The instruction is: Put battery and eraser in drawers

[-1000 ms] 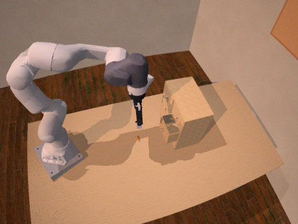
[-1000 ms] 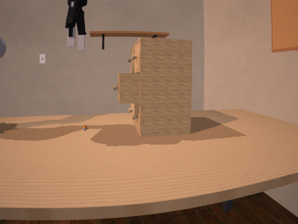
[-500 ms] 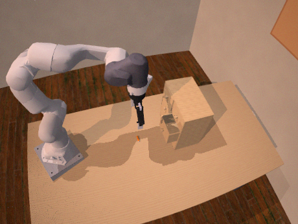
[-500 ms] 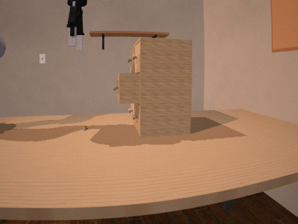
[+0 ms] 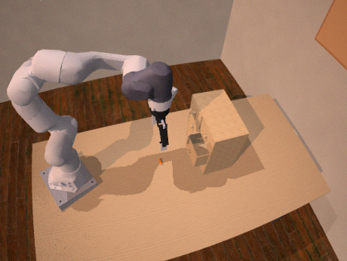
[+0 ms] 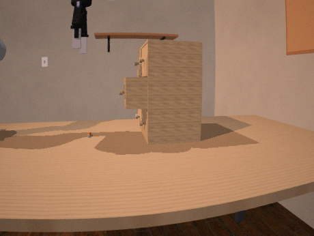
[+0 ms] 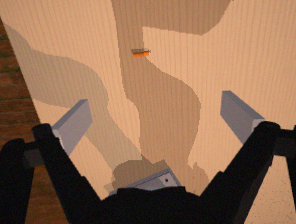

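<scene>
The small wooden chest (image 5: 216, 126) stands on the table, its drawer fronts facing the arm; it also shows in the exterior view (image 6: 172, 92). One middle-row drawer (image 6: 136, 93) is pulled partly out, on the side near the exterior camera, and its open top shows in the top view (image 5: 196, 139). The other drawers look pushed in. A small orange and grey object (image 5: 161, 161) (image 6: 89, 135) (image 7: 141, 52) lies on the table in front of the chest. My gripper (image 5: 164, 144) (image 6: 79, 43) (image 7: 154, 106) hangs high above the table, left of the chest, open and empty. The small object looks like an eraser.
A wall shelf (image 6: 136, 35) sits behind the chest. The arm's base (image 5: 68, 181) is bolted at the table's left. The table edge and the wooden floor (image 7: 12, 90) lie to the left in the wrist view.
</scene>
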Robot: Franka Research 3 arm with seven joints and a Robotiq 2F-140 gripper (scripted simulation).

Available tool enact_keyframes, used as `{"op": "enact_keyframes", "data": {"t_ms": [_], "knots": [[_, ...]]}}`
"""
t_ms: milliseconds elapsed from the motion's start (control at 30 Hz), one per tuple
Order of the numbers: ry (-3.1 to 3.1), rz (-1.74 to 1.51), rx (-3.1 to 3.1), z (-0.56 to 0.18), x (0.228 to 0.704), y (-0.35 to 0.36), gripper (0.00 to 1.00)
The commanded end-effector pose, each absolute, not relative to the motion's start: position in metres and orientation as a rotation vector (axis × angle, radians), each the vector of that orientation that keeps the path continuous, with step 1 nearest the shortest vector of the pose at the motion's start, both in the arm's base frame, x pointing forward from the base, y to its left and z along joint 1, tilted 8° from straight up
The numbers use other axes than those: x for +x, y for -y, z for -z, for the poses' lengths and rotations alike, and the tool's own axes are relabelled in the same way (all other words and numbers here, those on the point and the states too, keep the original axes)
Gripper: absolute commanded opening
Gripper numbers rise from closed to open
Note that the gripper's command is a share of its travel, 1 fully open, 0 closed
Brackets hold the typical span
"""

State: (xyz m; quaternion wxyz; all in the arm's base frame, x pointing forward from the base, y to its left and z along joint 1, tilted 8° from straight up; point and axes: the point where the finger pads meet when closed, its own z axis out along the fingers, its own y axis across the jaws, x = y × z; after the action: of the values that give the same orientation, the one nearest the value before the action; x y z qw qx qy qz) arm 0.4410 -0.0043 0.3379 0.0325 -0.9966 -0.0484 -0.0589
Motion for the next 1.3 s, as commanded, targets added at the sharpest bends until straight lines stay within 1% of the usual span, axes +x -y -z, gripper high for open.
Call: {"op": "enact_keyframes", "data": {"t_ms": [0, 233, 400, 500, 600, 800, 833, 900, 967, 1067, 1100, 1267], "knots": [[0.162, 0.18, -3.069, -0.338, 0.441, 0.005, 1.0], [0.072, 0.18, -3.066, -0.338, 0.439, 0.005, 1.0], [-0.345, 0.165, -3.026, -0.34, 0.43, 0.008, 1.0], [-0.345, 0.165, -3.026, -0.34, 0.43, 0.008, 1.0], [-0.607, 0.153, -2.973, -0.341, 0.423, 0.011, 1.0], [-0.767, 0.144, -2.928, -0.341, 0.42, 0.012, 1.0], [-0.906, 0.137, -2.883, -0.341, 0.416, 0.013, 1.0], [-0.928, 0.135, -2.875, -0.341, 0.416, 0.013, 1.0], [-1.08, 0.126, -2.815, -0.341, 0.412, 0.015, 1.0], [-1.094, 0.124, -2.809, -0.341, 0.412, 0.015, 1.0], [-1.238, 0.116, -2.744, -0.341, 0.408, 0.016, 1.0], [-1.437, 0.1, -2.638, -0.34, 0.404, 0.017, 1.0]]}}
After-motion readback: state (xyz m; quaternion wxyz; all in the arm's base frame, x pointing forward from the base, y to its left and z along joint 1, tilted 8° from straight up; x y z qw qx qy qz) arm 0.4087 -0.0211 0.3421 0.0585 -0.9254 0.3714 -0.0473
